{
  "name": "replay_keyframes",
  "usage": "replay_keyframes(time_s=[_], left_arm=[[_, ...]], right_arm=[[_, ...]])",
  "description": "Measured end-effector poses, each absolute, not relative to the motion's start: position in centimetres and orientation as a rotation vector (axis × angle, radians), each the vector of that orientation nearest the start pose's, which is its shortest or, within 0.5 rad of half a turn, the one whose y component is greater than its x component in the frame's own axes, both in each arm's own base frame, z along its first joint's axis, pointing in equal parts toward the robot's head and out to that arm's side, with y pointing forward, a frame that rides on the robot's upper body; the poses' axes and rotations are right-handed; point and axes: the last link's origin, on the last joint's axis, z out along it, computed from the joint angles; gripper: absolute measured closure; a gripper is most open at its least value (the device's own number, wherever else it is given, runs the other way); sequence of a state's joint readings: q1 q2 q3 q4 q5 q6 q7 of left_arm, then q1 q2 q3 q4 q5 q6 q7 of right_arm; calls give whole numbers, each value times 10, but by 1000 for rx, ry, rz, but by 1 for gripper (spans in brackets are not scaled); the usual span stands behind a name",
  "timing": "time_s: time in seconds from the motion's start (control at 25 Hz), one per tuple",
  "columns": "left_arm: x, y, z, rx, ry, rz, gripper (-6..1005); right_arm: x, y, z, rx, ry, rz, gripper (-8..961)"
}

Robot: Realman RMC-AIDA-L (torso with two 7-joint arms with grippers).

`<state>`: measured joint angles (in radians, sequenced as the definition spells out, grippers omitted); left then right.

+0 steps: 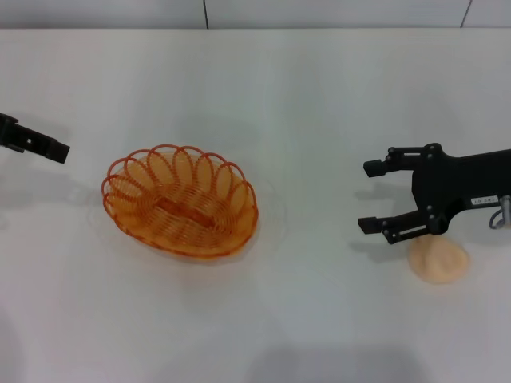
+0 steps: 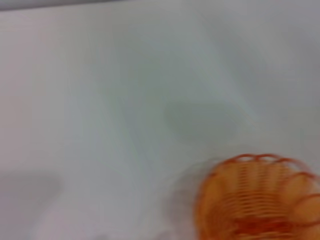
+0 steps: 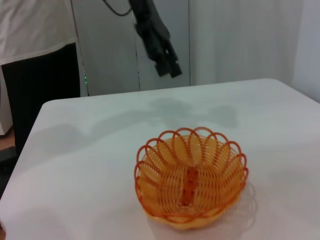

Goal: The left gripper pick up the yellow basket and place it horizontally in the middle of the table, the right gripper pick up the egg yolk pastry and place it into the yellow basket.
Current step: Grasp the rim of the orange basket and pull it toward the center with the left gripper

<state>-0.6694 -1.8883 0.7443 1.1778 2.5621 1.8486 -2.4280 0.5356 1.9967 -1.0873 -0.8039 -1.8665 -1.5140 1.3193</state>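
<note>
Pastry first: head view has the egg yolk pastry (image 1: 438, 261) on the table (image 1: 319, 104), just under and behind the right gripper (image 1: 370, 196), whose fingers are spread wide and hold nothing. Yellow basket (image 1: 180, 201) sits upright left of centre, long axis running roughly left-right; left gripper (image 1: 57, 150) is off it, at the left edge, fingers unreadable. Left wrist view: basket (image 2: 257, 197) alone. Right wrist view: basket (image 3: 190, 178) empty, left gripper (image 3: 167, 65) hanging beyond it.
</note>
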Motion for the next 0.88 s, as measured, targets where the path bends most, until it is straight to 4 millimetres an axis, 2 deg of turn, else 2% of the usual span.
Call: replay_keyframes(time_s=[0.12, 0.28, 0.64, 0.88], left_arm=[[-246, 370, 130, -2383, -1387, 259, 152], [-247, 380, 109, -2398, -1373, 308, 151], [-255, 390, 67, -2429, -1334, 333, 152], [-257, 392, 49, -2444, -1302, 308, 156]], right_arm=[[228, 342, 1, -2935, 136, 456, 82], [229, 342, 1, -2927, 135, 461, 82], [230, 340, 0, -2926, 141, 465, 82], [229, 339, -1, -2930, 138, 473, 82]])
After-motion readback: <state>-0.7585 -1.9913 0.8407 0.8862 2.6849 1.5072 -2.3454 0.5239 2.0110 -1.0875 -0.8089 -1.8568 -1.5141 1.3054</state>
